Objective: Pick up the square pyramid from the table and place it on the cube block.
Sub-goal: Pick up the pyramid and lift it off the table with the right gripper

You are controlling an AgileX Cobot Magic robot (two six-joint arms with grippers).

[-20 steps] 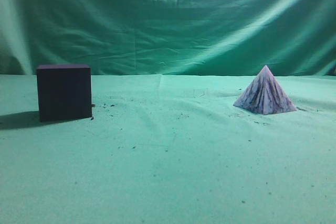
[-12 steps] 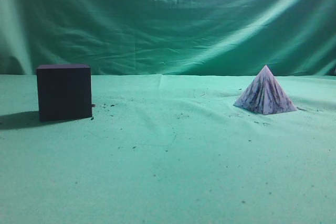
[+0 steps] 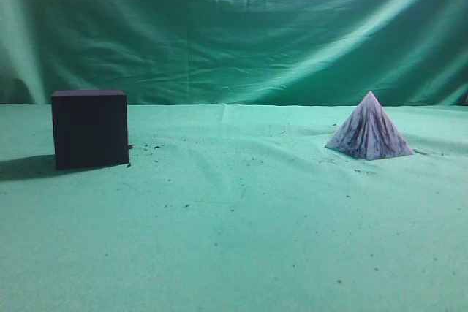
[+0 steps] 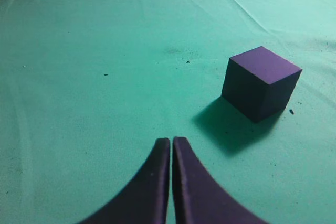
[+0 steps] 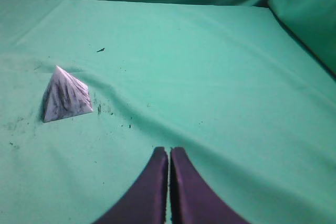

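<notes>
Left gripper [image 4: 171, 141] and right gripper [image 5: 168, 150] both have jaws pressed together, holding nothing, seemingly above the table [image 3: 241, 253]. The pyramid [image 3: 369, 137] sits on the cloth, well apart from the cube [image 3: 90, 128].

A staged recording set is being indicated by wrinkled green cloth [image 3: 241, 239] draped over table and backdrop [image 3: 234, 27].

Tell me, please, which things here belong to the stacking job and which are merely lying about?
Part of the job:
- square pyramid, on the table
- cube block, its top bare
- right gripper, shut
- left gripper, shut

Lying about:
- dark crumbs on the cloth
- green backdrop
</notes>
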